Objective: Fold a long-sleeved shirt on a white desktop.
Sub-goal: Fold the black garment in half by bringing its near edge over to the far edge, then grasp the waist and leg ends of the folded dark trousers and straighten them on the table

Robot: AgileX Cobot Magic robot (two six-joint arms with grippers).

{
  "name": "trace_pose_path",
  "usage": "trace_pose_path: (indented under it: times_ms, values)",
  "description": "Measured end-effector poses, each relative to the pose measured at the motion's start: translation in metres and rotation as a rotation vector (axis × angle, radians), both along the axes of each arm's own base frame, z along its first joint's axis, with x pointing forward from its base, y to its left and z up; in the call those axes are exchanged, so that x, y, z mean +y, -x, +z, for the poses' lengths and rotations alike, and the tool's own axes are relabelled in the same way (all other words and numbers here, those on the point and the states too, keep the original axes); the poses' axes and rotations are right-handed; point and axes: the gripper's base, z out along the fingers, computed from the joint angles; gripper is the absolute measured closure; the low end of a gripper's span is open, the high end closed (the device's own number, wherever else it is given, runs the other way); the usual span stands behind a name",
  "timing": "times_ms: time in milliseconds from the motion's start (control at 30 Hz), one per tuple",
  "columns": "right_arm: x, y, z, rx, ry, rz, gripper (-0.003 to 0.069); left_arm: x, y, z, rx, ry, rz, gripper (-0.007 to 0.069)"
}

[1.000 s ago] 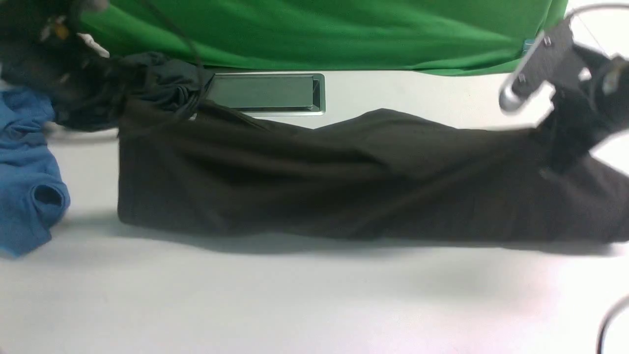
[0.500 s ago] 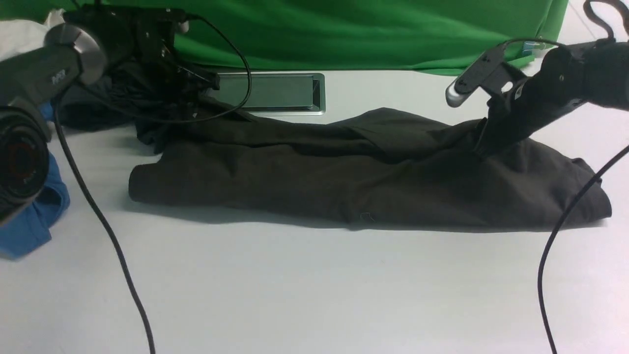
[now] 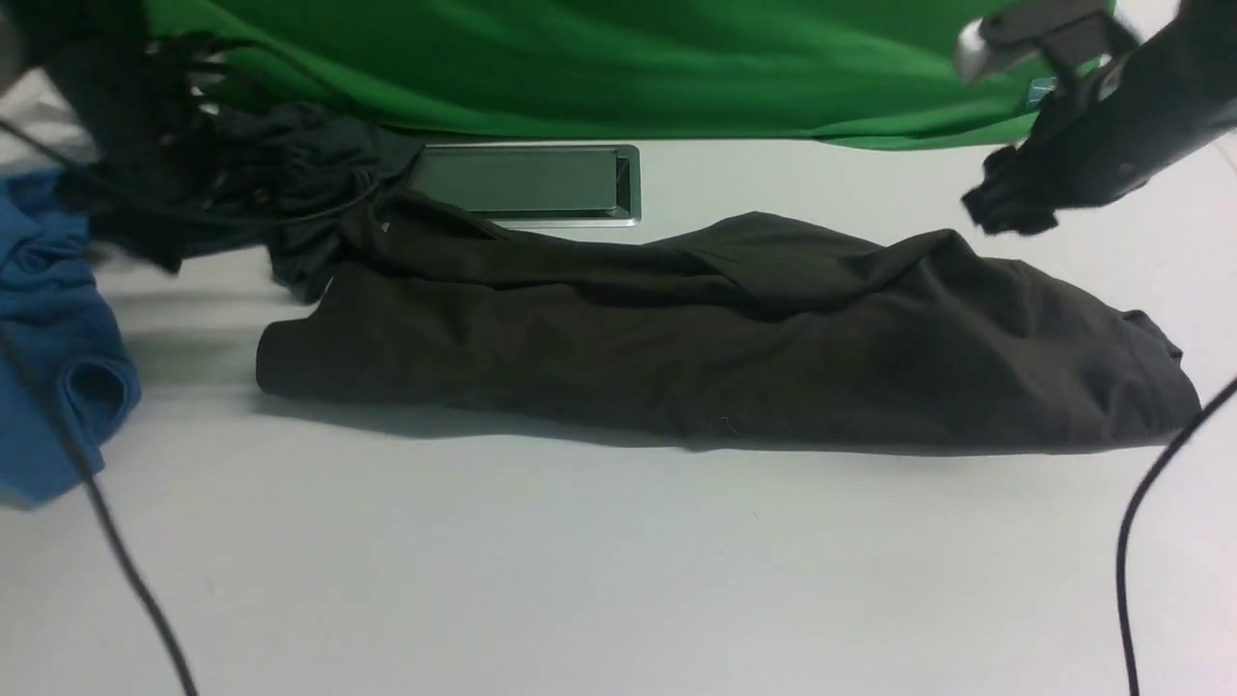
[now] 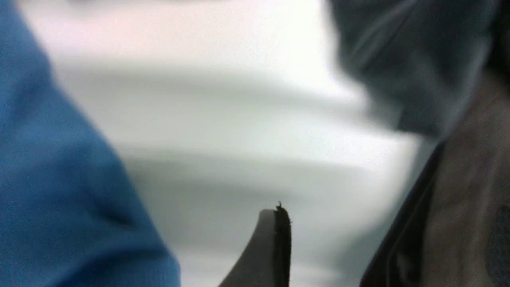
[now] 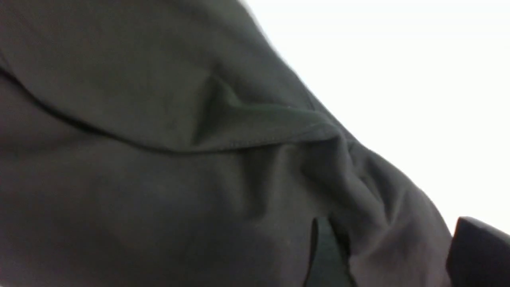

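Note:
The long-sleeved shirt (image 3: 734, 338) lies as a long, very dark band across the white desktop (image 3: 580, 570), folded over on itself, print and tag hidden. My right gripper (image 3: 1010, 208) hangs above the shirt's right end, clear of the cloth. In the right wrist view this gripper (image 5: 398, 255) is open, with shirt (image 5: 159, 159) fabric lying below its spread fingers (image 5: 324, 255). My left arm (image 3: 116, 126) is a dark blur at the far left. In the left wrist view the left gripper (image 4: 338, 255) is open over bare desktop, beside the shirt's edge (image 4: 470, 199).
A blue garment (image 3: 48, 329) lies at the left edge, and a dark grey garment (image 3: 290, 164) is bunched beside the grey metal hatch (image 3: 527, 184). A green backdrop (image 3: 628, 58) closes the far side. Black cables (image 3: 1136, 541) hang at the front right and front left.
Both grippers opened and let go of the shirt, which dropped flat onto the desktop. The right gripper moved toward the far side; the left arm pulled back to the far left.

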Motion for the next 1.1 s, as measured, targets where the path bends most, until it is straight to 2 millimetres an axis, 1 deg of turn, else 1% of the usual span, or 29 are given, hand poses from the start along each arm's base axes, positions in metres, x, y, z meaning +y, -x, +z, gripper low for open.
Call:
trace_pose_path:
  times_ms: [100, 167, 233, 333, 467, 567, 667, 767, 800, 833, 867, 900, 933, 967, 1000, 1067, 1100]
  values:
    - [-0.002, 0.016, 0.009, -0.011, -0.024, -0.019, 0.0253, 0.011, 0.015, -0.018, 0.057, 0.111, 0.053, -0.0068]
    - [-0.003, 0.025, 0.011, -0.008, -0.031, -0.023, 0.0252, 0.014, 0.023, -0.03, 0.072, 0.184, 0.074, -0.0068]
    - [-0.004, 0.034, 0.011, -0.002, -0.034, -0.027, 0.025, 0.01, 0.03, -0.044, 0.074, 0.277, 0.092, -0.0069]
    - [-0.004, 0.042, 0.007, 0.016, -0.049, -0.037, 0.025, 0.003, 0.034, -0.062, 0.048, 0.345, 0.108, -0.0069]
    - [-0.004, 0.045, 0.0, 0.041, -0.067, -0.045, 0.025, 0.001, 0.033, -0.065, -0.046, 0.377, 0.164, -0.0069]
    - [-0.003, 0.046, -0.001, 0.045, -0.084, -0.051, 0.025, -0.001, 0.031, -0.068, -0.083, 0.391, 0.156, -0.0067]
    - [-0.003, 0.045, -0.001, 0.04, -0.086, -0.053, 0.025, -0.004, 0.028, -0.072, -0.102, 0.439, 0.124, -0.0034]
    - [-0.003, 0.045, -0.001, 0.04, -0.091, -0.054, 0.025, -0.006, 0.027, -0.077, -0.103, 0.469, 0.09, 0.0037]
    - [-0.003, 0.045, -0.001, 0.04, -0.092, -0.054, 0.025, -0.006, 0.027, -0.078, -0.104, 0.47, 0.084, 0.0072]
    - [-0.003, 0.045, -0.001, 0.04, -0.092, -0.054, 0.025, -0.006, 0.027, -0.078, -0.105, 0.47, 0.082, 0.008]
    - [-0.003, 0.045, -0.001, 0.039, -0.093, -0.055, 0.025, -0.006, 0.027, -0.08, -0.105, 0.469, 0.081, 0.016]
    - [-0.003, 0.045, -0.001, 0.039, -0.093, -0.055, 0.025, -0.006, 0.027, -0.08, -0.106, 0.469, 0.079, 0.017]
    - [-0.002, 0.045, -0.001, 0.038, -0.094, -0.055, 0.025, -0.006, 0.027, -0.081, -0.108, 0.462, 0.069, 0.0248]
    - [-0.002, 0.045, -0.001, 0.038, -0.094, -0.055, 0.025, -0.005, 0.027, -0.082, -0.107, 0.46, 0.067, 0.0298]
    - [-0.002, 0.045, -0.001, 0.038, -0.094, -0.055, 0.025, -0.005, 0.027, -0.084, -0.103, 0.46, 0.064, 0.038]
    - [-0.002, 0.045, -0.001, 0.039, -0.095, -0.055, 0.025, -0.006, 0.027, -0.086, -0.097, 0.469, 0.065, 0.0501]
    - [-0.002, 0.045, -0.001, 0.039, -0.095, -0.055, 0.025, -0.008, 0.028, -0.087, -0.092, 0.485, 0.062, 0.0547]
